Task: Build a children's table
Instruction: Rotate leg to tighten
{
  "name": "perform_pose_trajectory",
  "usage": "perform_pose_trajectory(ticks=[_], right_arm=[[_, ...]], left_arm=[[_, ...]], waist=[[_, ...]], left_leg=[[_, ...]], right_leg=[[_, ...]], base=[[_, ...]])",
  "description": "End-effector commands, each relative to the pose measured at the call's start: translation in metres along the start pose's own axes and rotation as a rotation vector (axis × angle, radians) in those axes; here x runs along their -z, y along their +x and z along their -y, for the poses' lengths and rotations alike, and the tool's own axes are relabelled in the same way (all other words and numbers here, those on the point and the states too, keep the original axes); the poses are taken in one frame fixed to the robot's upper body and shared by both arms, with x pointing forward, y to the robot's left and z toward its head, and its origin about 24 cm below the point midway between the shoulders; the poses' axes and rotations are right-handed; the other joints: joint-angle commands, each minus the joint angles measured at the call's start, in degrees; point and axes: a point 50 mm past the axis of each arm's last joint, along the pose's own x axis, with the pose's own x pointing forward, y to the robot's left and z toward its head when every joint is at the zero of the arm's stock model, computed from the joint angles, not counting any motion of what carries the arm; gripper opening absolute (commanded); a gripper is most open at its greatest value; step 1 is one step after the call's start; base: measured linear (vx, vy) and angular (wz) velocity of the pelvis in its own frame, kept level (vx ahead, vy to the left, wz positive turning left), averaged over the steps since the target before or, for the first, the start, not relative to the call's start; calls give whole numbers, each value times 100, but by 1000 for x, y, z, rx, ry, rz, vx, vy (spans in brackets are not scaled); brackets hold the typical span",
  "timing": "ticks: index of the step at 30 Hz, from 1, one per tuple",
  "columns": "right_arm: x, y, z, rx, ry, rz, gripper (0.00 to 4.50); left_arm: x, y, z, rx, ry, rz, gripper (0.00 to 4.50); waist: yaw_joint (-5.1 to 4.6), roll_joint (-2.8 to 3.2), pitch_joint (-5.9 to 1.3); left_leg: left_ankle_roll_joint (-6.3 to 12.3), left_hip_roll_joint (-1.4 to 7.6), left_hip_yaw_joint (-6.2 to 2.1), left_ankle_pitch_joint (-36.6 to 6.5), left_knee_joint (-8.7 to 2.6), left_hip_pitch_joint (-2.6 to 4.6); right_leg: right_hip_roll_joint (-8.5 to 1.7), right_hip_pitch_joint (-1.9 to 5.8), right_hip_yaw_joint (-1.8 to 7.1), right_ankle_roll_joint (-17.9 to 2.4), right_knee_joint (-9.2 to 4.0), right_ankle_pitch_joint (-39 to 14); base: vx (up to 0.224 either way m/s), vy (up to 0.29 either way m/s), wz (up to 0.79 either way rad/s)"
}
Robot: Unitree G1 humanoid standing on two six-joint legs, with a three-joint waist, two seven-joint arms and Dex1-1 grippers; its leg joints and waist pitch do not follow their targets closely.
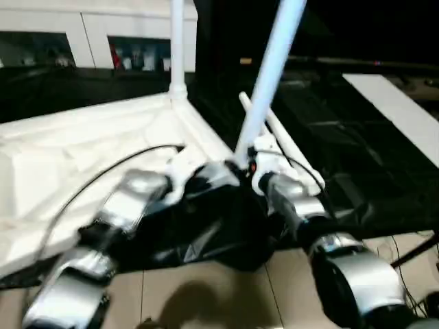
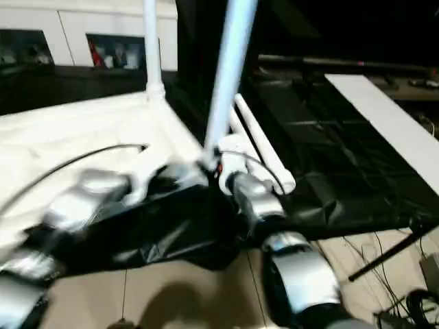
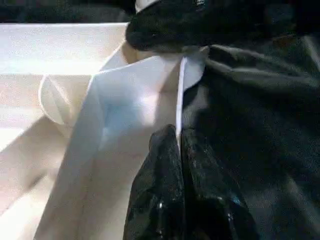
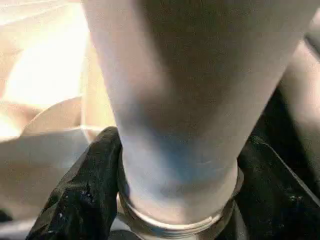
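The white tabletop (image 1: 89,144) lies upside down on a black cloth. One white leg (image 1: 177,48) stands upright in its far corner socket. A second leg (image 1: 271,75) leans to the right above the near right corner. My right gripper (image 1: 247,161) is shut on that leg's lower end; black fingers (image 4: 85,200) press both sides of the tube above its ring. My left gripper (image 3: 178,132) is shut on the tabletop's thin rim (image 3: 179,95) by that corner. Two more legs (image 1: 291,154) lie on the cloth beside the tabletop.
The black cloth (image 1: 206,236) hangs over the near edge above a tan floor. A white cabinet with glass doors (image 1: 103,41) stands behind. A long white board (image 1: 401,113) lies at the right. Cables and a black stand leg (image 1: 415,253) are at the lower right.
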Motion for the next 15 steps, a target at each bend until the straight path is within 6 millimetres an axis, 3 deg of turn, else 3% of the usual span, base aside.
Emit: perform_pose_trajectory(ticks=[1, 3, 4, 5, 6, 8, 9, 10, 11, 12, 15], right_arm=[[23, -5, 10, 75, 93, -82, 272], [18, -1, -1, 47, 75, -63, 272], [16, -1, -3, 38, 75, -56, 272], [12, 0, -9, -12, 90, -29, 307], [8, 1, -12, -63, 98, 2, 328], [5, 1, -15, -103, 97, 29, 344], [3, 1, -17, -134, 77, 45, 351], [2, 1, -18, -145, 51, 52, 351], [1, 1, -17, -144, 40, 54, 369], [-1, 0, -14, -137, -44, 68, 385], [-4, -4, -2, -117, -135, 94, 385]], left_arm=[[-3, -16, -32, -256, -12, 42, 0], [-3, -12, -28, -222, 41, 23, 0], [-3, -12, -28, -215, 50, 23, 0], [-3, -11, -26, -190, 61, 22, 0], [-3, -11, -25, -173, 77, 21, 0], [-2, -11, -24, -160, 93, 23, 0], [-2, -11, -24, -148, 99, 24, 0], [-2, -11, -24, -137, 113, 33, 0], [-2, -10, -24, -134, 115, 37, 0], [-3, -9, -23, -113, 133, 64, 0], [-7, -7, -23, -140, 191, 117, 0]], waist=[[1, 48, -394], [-5, 99, -406], [-6, 97, -406], [-3, 95, -405], [10, 162, -410], [-2, 111, -414], [-25, 160, -405], [-58, 177, -413], [-83, 158, -416], [-79, 187, -414], [-54, 168, -411]], left_leg=[[-175, -70, 73, -992, -338, 46], [-126, -79, 75, -887, -330, 43], [-112, -72, 80, -891, -327, 49], [-89, -68, 81, -898, -327, 45], [-95, -67, 70, -903, -326, 53], [-33, -74, 76, -882, -323, 30], [-30, -76, 66, -945, -334, 21], [-70, -82, 48, -868, -337, -4], [-62, -79, 54, -855, -329, 13], [-56, -76, 61, -846, -319, 49], [1, -83, 80, -798, -307, 57]], right_leg=[[-363, 279, 246, -775, -439, -764], [-346, 281, 242, -849, -405, -380], [-347, 284, 244, -884, -401, -273], [-352, 294, 245, -923, -391, -197], [-357, 298, 245, -943, -378, -147], [-343, 330, 244, -983, -371, 27], [-347, 325, 241, -1001, -380, -14], [-344, 368, 236, -1014, -364, 9], [-342, 356, 239, -1050, -377, 23], [-338, 324, 244, -1130, -387, 77], [-327, 352, 259, -1208, -377, 249]], base=[[0, 0, 0], [0, 0, 0], [0, 0, 0], [0, 0, 0], [0, 0, 0], [0, 0, 0], [0, 0, 0], [0, 0, 0], [0, 0, 0], [0, 0, 0], [0, 0, 0]])
